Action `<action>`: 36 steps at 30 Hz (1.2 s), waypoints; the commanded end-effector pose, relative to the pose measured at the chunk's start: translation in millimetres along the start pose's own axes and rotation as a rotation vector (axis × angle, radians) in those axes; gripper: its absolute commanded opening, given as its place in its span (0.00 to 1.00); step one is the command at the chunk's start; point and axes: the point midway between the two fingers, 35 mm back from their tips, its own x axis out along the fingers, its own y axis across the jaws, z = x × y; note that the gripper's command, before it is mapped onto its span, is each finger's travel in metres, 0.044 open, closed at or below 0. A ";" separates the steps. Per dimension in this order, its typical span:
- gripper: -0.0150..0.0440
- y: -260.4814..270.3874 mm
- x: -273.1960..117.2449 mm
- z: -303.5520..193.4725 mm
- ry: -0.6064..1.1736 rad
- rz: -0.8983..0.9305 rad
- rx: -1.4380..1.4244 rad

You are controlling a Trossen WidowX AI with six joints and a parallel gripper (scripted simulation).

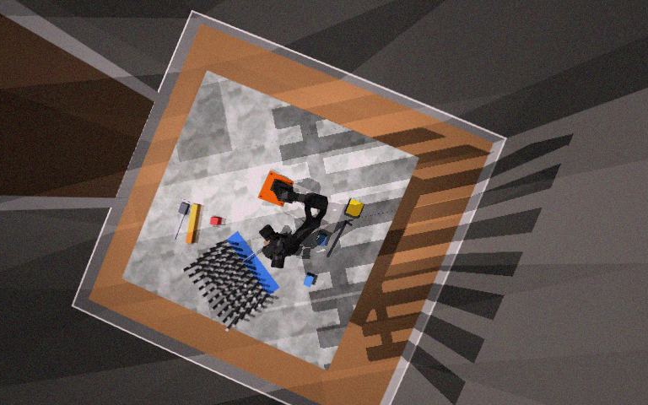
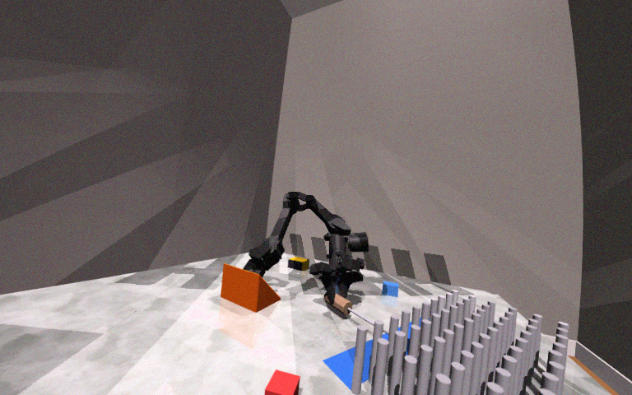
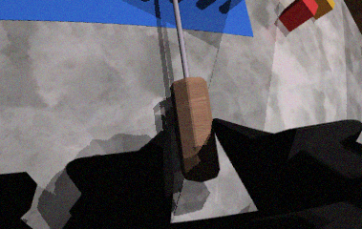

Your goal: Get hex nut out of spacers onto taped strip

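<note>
1. Just below centre of the top view, the black gripper [image 1: 267,244] [image 2: 335,296] [image 3: 193,125] is clamping its fingers on the wooden handle [image 1: 267,242] [image 2: 342,304] [image 3: 194,110] of a thin-rod tool.
2. Rod [image 1: 253,255] [image 2: 364,317] [image 3: 181,43] is pointing lower left in the top view, crossing above the blue strip [image 1: 262,268] [image 2: 346,364] [image 3: 73,11]. Tip is lying near the spacers' edge; cannot tell if it is entering.
3. Metal spacers [image 1: 232,286] [image 2: 439,355] are standing in rows, lower left of the top view, lower right of the exterior.
4. Hex nut: too small or hidden to make out; cannot tell where it is lying.
5. Right of centre, top view: a dark hooked tool [image 1: 337,240] is lying just below a yellow block [image 1: 354,207] [image 2: 299,262].
6. Left, top view: a red block [image 1: 215,220] [image 2: 282,383] [image 3: 298,14] is sitting near a yellow-orange bar [image 1: 192,223] [image 3: 325,9]. Farther left, a small grey block [image 1: 183,207] is resting beside the bar.
7. Below and right of the gripper, top view, a light-blue block [image 1: 309,279] [image 2: 390,288] is sitting apart from the strip.
</note>
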 end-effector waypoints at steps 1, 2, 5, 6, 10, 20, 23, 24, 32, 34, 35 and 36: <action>0.25 0.4 -4.1 -1.1 -0.001 0.003 -0.005; 0.25 0.2 -5.6 -2.7 -0.001 0.003 -0.005; 0.25 -0.7 -11.8 -9.6 -0.001 0.003 -0.005; 0.25 -1.2 -14.0 -12.4 -0.001 0.003 -0.005; 0.25 -3.9 -23.0 -25.1 0.001 0.001 -0.001; 0.25 -8.8 -45.0 -18.1 0.002 -0.005 -0.002; 0.25 -11.1 -57.4 -9.2 0.001 -0.007 -0.003; 0.25 -12.1 -61.6 -6.5 0.001 -0.008 -0.004; 0.25 -21.4 -96.1 12.7 0.001 -0.010 -0.006; 0.25 -24.1 -105.0 16.6 0.001 -0.009 -0.007; 0.25 -25.6 -109.5 18.5 0.001 -0.009 -0.007; 0.25 -27.0 -114.0 20.2 0.001 -0.008 -0.007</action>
